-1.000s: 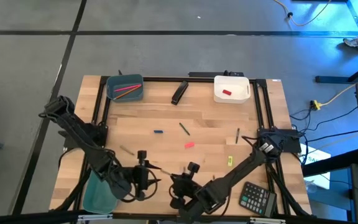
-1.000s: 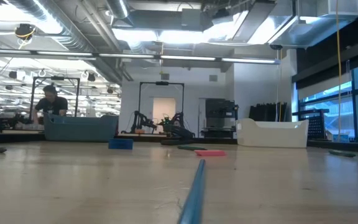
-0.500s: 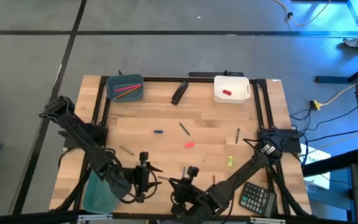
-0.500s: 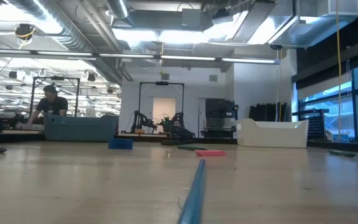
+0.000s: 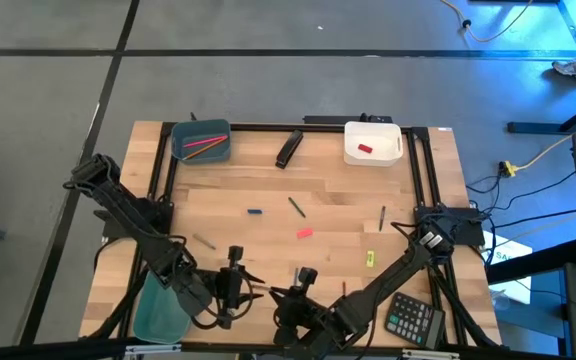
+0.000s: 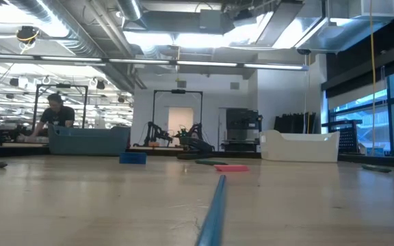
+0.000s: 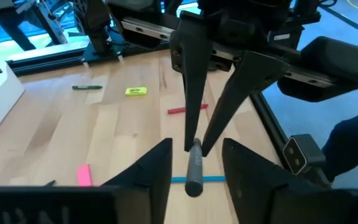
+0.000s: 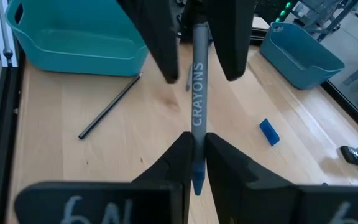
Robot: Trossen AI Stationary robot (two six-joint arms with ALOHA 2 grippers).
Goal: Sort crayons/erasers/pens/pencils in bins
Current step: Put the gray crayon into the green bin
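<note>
We see both grippers meeting over the tabletop's near edge, about mid-width. The right gripper (image 8: 194,152) is clenched on a grey crayon (image 8: 197,102) labelled CRAYONS, with its blue tip below the fingers. The left gripper (image 7: 194,155) is partly open and closing, its fingers to either side of the crayon's far end, not touching it.

The teal bin (image 5: 158,310) sits at the near left corner, with a dark pen (image 8: 109,107) on the wood just beside it. The blue-grey bin (image 5: 201,141) at the far left corner holds pencils. The white bin (image 5: 373,143) near the far right corner holds a red eraser (image 5: 365,149). A pink eraser (image 5: 305,233) lies mid-table.
</note>
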